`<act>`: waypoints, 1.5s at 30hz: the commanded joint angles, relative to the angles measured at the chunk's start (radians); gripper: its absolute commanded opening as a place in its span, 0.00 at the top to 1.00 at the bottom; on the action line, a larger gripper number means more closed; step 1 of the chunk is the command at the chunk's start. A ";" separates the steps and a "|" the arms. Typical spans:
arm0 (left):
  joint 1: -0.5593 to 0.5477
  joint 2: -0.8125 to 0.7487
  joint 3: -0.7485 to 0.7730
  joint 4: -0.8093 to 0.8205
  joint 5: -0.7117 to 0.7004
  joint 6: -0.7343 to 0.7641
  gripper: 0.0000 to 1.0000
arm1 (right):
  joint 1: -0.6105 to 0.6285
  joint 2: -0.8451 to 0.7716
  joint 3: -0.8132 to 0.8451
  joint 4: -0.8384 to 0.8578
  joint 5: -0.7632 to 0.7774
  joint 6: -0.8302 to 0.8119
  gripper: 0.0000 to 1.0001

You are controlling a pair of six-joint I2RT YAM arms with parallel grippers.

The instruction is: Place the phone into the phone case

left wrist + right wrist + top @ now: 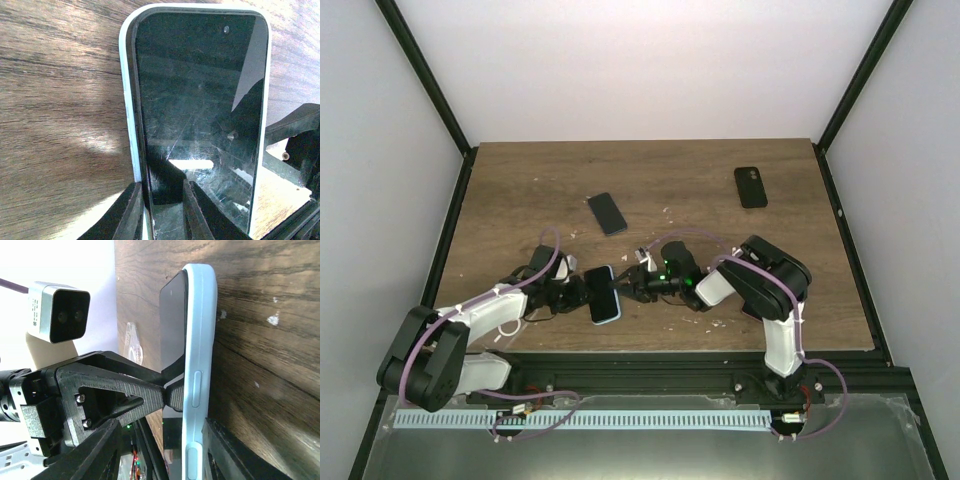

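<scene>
A phone with a dark screen (200,100) sits in a light blue case (127,100), screen up near the table's front middle (603,295). My left gripper (582,290) is partly open on it: in the left wrist view (162,187) one finger is outside the case rim and the other presses on the screen. In the right wrist view the case (200,340) shows side-on, with the phone's (172,315) screen seen at a slant beside it. My right gripper (625,285) is open (161,425). The case rests against its right finger (225,450); the other finger is well apart.
A second black phone (607,213) lies mid-table behind the grippers. Another black phone-shaped item (751,187) lies at the back right. Small white scraps dot the wood. The table's front edge and black frame are just in front of both grippers.
</scene>
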State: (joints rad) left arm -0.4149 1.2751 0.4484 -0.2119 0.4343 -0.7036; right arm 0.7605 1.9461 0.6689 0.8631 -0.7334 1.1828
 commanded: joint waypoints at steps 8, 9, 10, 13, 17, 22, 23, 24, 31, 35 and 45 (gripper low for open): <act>-0.010 -0.002 -0.012 0.040 0.038 -0.002 0.77 | 0.028 0.088 0.041 0.259 -0.176 0.193 0.54; -0.010 -0.003 -0.014 0.040 0.037 -0.001 0.77 | 0.029 0.088 0.044 0.261 -0.178 0.196 0.54; -0.010 -0.003 -0.013 0.039 0.035 0.001 0.77 | 0.029 0.088 0.044 0.265 -0.179 0.199 0.54; -0.010 -0.006 -0.011 0.037 0.033 0.003 0.77 | 0.034 0.088 0.050 0.249 -0.183 0.195 0.53; -0.010 -0.008 -0.005 0.028 0.026 0.007 0.77 | 0.037 0.088 0.049 0.225 -0.183 0.179 0.54; -0.010 -0.015 0.002 0.011 0.021 0.008 0.77 | 0.037 0.045 0.047 0.060 -0.110 0.065 0.67; -0.010 -0.016 0.006 0.006 0.020 0.008 0.77 | 0.037 0.036 0.051 0.023 -0.095 0.035 0.70; -0.010 -0.018 0.007 0.002 0.018 0.008 0.77 | 0.037 0.028 0.059 -0.022 -0.078 -0.001 0.72; -0.009 -0.077 0.016 -0.020 0.067 -0.029 0.71 | 0.035 -0.022 0.085 -0.202 -0.020 -0.156 0.85; -0.004 -0.158 0.070 -0.102 0.066 -0.023 0.61 | 0.026 -0.074 0.058 -0.178 -0.026 -0.188 0.90; 0.087 -0.426 0.241 -0.368 0.100 0.007 0.21 | -0.007 -0.217 -0.062 0.076 -0.138 -0.077 0.91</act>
State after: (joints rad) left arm -0.3687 0.9165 0.6315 -0.4454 0.4835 -0.7166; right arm 0.7620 1.8210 0.6235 0.7708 -0.8001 1.0775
